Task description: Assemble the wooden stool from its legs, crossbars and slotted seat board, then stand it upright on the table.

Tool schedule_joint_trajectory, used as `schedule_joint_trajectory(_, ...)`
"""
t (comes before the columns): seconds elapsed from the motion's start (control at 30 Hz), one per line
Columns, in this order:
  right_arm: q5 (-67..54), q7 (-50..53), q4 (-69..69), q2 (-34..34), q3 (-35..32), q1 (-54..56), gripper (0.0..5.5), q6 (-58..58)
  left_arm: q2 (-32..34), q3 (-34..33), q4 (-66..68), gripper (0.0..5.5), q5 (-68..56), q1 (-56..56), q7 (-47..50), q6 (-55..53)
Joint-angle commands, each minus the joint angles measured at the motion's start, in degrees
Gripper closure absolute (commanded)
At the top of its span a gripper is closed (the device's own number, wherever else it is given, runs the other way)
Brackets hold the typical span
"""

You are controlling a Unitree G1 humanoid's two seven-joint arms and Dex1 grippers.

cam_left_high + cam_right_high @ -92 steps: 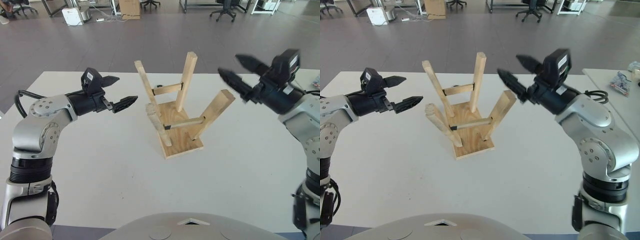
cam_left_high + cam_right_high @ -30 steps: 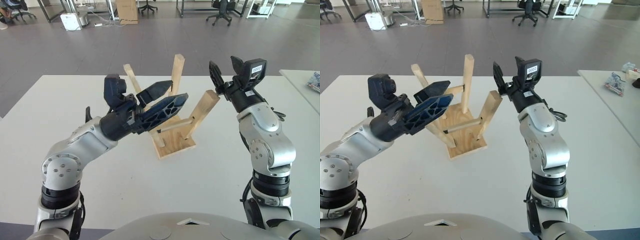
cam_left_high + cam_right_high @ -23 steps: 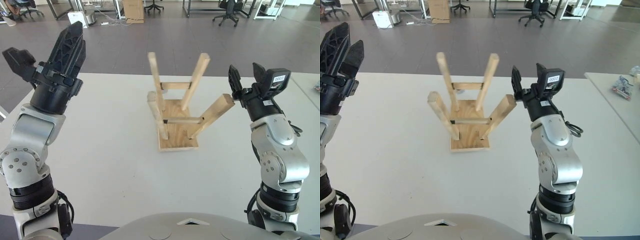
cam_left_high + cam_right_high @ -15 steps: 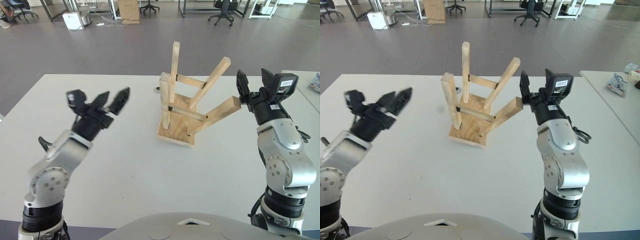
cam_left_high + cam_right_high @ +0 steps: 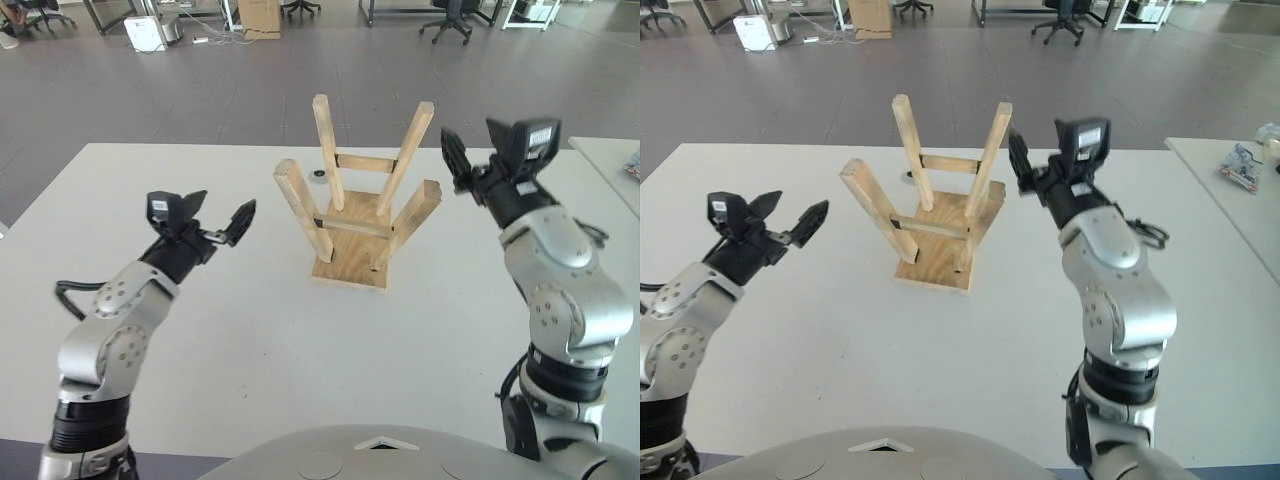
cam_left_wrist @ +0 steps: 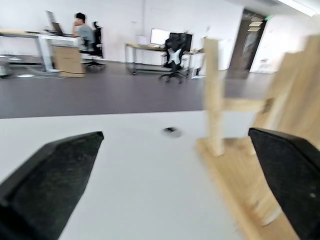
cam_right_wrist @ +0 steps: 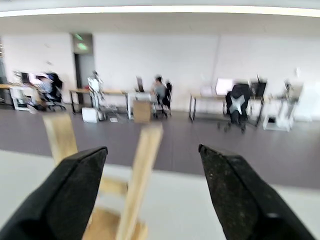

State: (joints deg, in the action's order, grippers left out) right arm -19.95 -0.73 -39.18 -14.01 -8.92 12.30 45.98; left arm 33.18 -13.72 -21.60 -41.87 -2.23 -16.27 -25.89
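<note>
The two head views look forward and down from above the tabletop (image 5: 230,340), taking in both arms, the upturned stool (image 5: 350,250) at the middle and the room's floor beyond; they share nearly the whole scene (one shifted a little sideways from the other). The left wrist view sits low, near the tabletop, facing the stool between the spread fingers of the left pincer (image 5: 222,205). The right wrist view looks level between the parted fingers of the right pincer (image 5: 472,150), past two stool legs to the far wall.
</note>
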Motion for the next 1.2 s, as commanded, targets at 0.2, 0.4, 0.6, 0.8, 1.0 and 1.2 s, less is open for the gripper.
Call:
schedule_joint_trajectory(0.2, 11.05, 12.62, -12.18, 9.67, 9.16, -15.38, 2.06, -0.09, -5.76, 9.83, 2.47, 0.13, 9.41, 13.4, -2.66, 1.94)
schedule_joint_trajectory(0.4, 16.11, 9.23, -11.25, 7.59, 23.93, -9.53, 2.06, 0.94, -10.23, 27.43, -11.6, 0.13, 7.81, 14.45, -6.02, -7.83)
schedule_joint_trajectory(0.6, 19.45, 6.13, -9.5, 7.41, 24.59, -9.16, 2.06, -0.24, -11.74, 27.62, -11.8, 0.13, 9.99, 12.84, -3.93, -10.37)
schedule_joint_trajectory(0.8, 16.84, -1.9, -6.16, 1.18, 17.58, -17.0, 2.06, -5.19, -4.11, 20.57, -9.75, 0.13, 11.56, 5.42, -7.72, -9.77)
schedule_joint_trajectory(1.0, 14.31, -15.56, -1.99, -8.48, 13.25, -18.07, 2.06, -14.52, 0.58, 12.09, 1.57, 0.13, 14.53, -4.24, -13.61, -2.48)
schedule_joint_trajectory(1.2, 13.71, -19.8, -0.24, -10.62, 12.79, -20.28, 2.06, -18.83, 1.8, 3.18, 28.92, 0.13, 19.46, -13.82, -20.04, 11.92)
